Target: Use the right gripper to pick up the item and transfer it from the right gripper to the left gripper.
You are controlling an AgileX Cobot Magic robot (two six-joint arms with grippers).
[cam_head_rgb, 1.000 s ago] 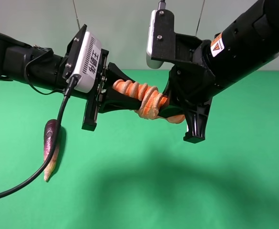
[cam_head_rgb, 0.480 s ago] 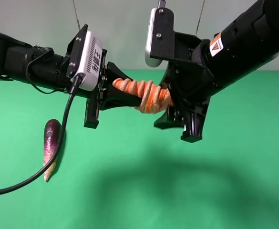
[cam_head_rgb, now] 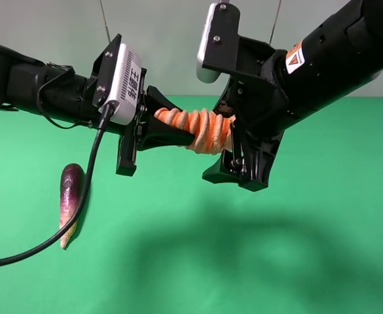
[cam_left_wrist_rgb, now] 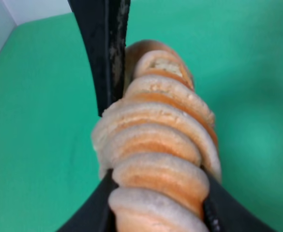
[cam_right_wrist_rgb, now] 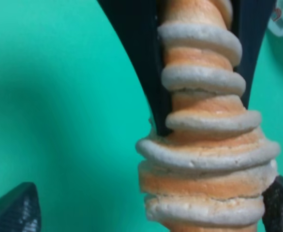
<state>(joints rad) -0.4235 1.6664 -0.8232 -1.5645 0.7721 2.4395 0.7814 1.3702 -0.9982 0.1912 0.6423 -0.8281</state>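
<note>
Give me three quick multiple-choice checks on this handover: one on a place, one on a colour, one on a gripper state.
1. Where does the eggplant lie?
A. in a bowl
B. on the green table, at the left of the high view
C. hanging from a cable

2. The twisted roll is striped:
A. orange and cream
B. purple and white
C. green and black

3. The right gripper is:
A. shut on the roll
B. out of view
C. open, fingers spread either side of the roll

Answers:
1 B, it rests flat on the green surface.
2 A, both wrist views show orange and cream ridges.
3 C, its fingers stand wide apart while the left gripper clamps the roll.
</note>
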